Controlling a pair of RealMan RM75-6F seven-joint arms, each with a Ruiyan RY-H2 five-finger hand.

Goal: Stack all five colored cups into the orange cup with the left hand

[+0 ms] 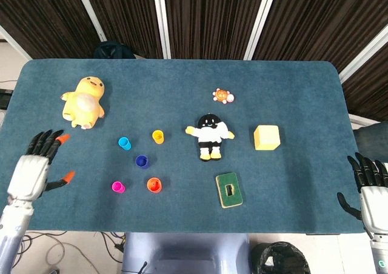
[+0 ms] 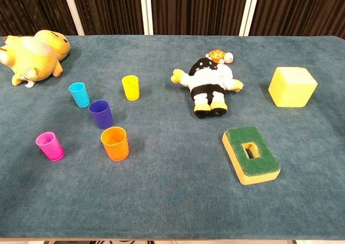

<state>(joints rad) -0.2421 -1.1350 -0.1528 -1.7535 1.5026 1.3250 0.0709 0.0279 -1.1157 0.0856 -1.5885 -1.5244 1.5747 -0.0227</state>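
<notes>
My left hand (image 1: 37, 165) hangs empty, fingers spread, ready for the pink cup (image 1: 117, 187). The orange cup (image 1: 154, 184) stands upright, apart, to receive it.

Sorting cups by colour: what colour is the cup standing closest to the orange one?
Dark purple-blue: the purple cup stands just behind the orange cup, clearest in the chest view.

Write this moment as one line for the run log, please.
stage: start, no cup stacked | left hand: open, over table's left edge | right hand: open, off table | orange cup: upright, empty, beside pink cup
</notes>
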